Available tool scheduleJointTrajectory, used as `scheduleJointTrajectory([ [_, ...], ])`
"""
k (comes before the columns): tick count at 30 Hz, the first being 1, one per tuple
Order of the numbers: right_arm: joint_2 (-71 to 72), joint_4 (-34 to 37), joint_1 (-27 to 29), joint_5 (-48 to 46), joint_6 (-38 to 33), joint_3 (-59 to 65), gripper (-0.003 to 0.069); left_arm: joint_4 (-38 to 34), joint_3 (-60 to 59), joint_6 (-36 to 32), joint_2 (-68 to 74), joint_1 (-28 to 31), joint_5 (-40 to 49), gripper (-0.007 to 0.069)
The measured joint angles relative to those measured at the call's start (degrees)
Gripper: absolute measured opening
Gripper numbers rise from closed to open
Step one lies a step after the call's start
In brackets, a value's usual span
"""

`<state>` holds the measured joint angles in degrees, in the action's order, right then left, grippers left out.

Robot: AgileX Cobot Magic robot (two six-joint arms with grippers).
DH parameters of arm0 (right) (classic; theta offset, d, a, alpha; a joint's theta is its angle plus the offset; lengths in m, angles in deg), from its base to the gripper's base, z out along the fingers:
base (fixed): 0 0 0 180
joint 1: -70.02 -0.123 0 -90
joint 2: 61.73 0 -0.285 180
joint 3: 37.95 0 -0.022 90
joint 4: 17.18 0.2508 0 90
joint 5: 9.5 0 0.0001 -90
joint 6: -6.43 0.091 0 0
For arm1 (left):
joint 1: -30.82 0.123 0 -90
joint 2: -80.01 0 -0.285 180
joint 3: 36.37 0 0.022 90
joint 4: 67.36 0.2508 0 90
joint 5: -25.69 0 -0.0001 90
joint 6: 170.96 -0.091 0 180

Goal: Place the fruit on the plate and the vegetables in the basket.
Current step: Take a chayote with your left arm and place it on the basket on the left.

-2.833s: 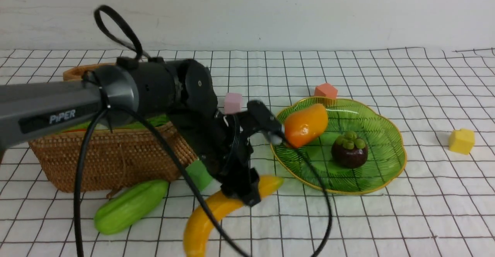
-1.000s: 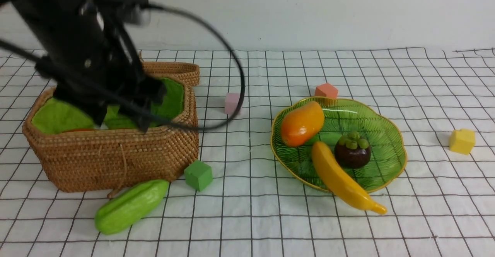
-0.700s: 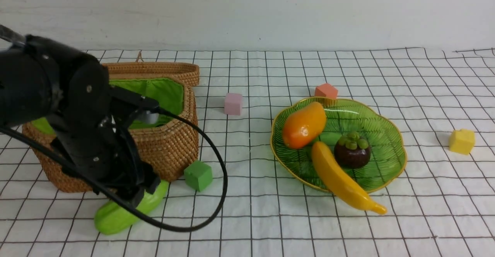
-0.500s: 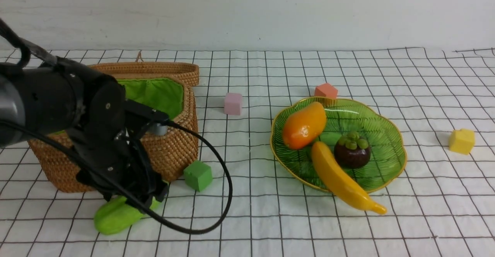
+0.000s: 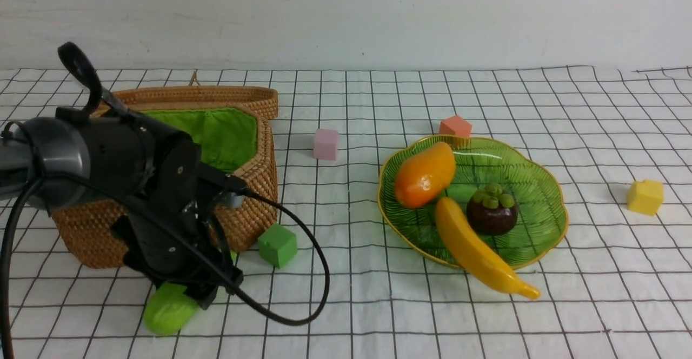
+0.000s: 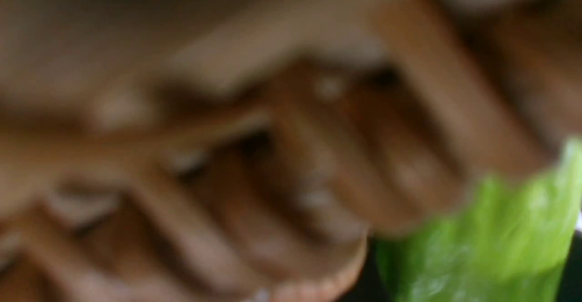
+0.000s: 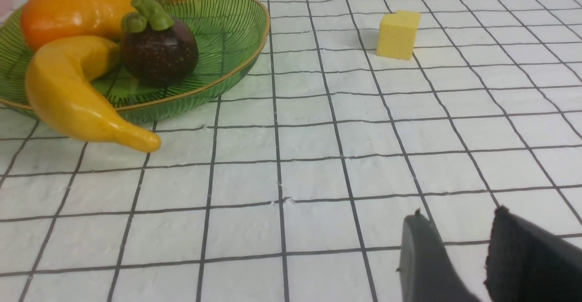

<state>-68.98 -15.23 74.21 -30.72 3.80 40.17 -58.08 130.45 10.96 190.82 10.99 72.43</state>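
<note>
The light green gourd (image 5: pixel 167 309) lies on the cloth in front of the basket (image 5: pixel 246 207). My left gripper (image 5: pixel 208 288) is down on it. In the blurred left wrist view the gourd (image 6: pixel 477 234) shows only at the lower right, close against the wicker basket (image 6: pixel 273 156). On the green plate (image 5: pixel 535 170) rest the mango (image 5: pixel 424 175), the mangosteen (image 5: pixel 490 210) and the banana (image 5: pixel 476 251), whose tip hangs over the rim. My right gripper (image 7: pixel 458 211) is open over bare cloth, near the plate (image 7: pixel 236 65) and banana (image 7: pixel 72 97).
The basket's lid (image 5: pixel 216 95) lies open behind it, and the green lining (image 5: pixel 221 132) shows. A green cube (image 5: pixel 277 245) sits by the basket's front corner. A pink cube (image 5: pixel 326 144), an orange-red cube (image 5: pixel 455 126) and a yellow cube (image 5: pixel 645 197) lie scattered on the cloth.
My left arm has swung from the banana to the gourd in front of the basket. The jaws have widened around the gourd, which has shifted slightly. The right gripper has not moved.
</note>
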Motion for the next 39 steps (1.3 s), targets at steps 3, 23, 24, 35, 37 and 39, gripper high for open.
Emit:
scheduleJointTrajectory([
  [3, 0.0, 0.0, 0.0, 0.0, 0.0, 0.0, 0.0238, -0.19, 0.44, -1.13, 0.0, 0.0, 1.6, 0.0409],
  [23, 0.0, 0.0, 0.0, 0.0, -0.07, 0.0, 0.0238, 28.99, 13.64, 6.41, -17.18, -0.26, 1.08, 0.0412],
  [24, 0.0, 0.0, 0.0, 0.0, -0.07, 0.0, 0.0238, 31.81, 13.64, 9.81, -15.65, -0.26, -0.35, 0.0412],
  [35, 0.0, 0.0, 0.0, 0.0, -0.07, 0.0, 0.0238, 42.15, 13.52, 26.94, -0.69, -0.26, 0.2, 0.0424],
  [37, 0.0, 0.0, 0.0, 0.0, -0.07, 0.0, 0.0238, 40.19, 13.52, 27.54, -0.2, -0.26, 0.95, 0.0481],
  [39, 0.0, 0.0, 0.0, 0.0, -0.07, 0.0, 0.0238, 38.52, 13.52, 27.54, -0.41, -0.26, 1.69, 0.0554],
])
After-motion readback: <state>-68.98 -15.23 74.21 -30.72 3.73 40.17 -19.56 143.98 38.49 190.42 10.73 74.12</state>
